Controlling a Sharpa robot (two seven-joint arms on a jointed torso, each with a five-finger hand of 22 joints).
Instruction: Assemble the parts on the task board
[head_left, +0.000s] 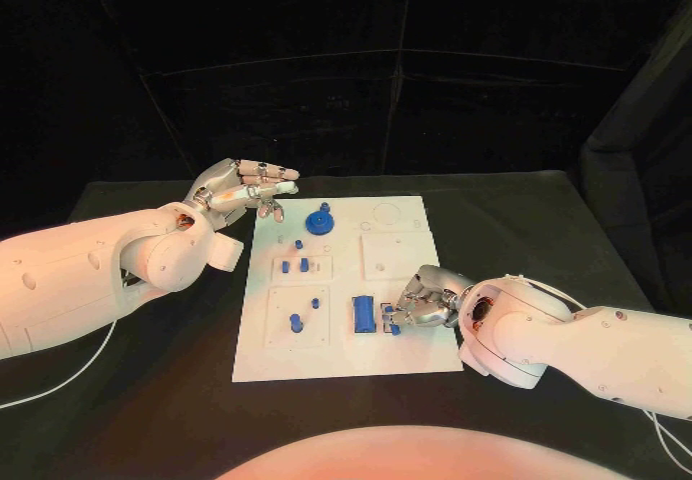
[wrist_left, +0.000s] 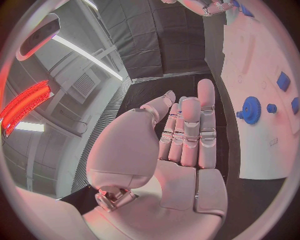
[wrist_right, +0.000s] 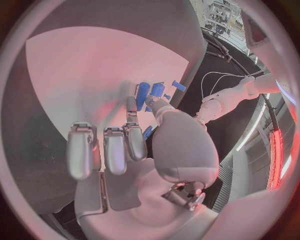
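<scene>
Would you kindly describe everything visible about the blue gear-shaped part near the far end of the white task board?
The blue toothed gear wheel looks like moulded plastic, round with small teeth about its rim and a raised hub or peg at its centre. It lies flat on the white task board, near its far edge, a little left of centre, apart from the smaller blue pieces. The left wrist view shows the same toothed disc. Nothing touches it: the left hand hovers just beside the board's edge, fingers apart, holding nothing.
</scene>
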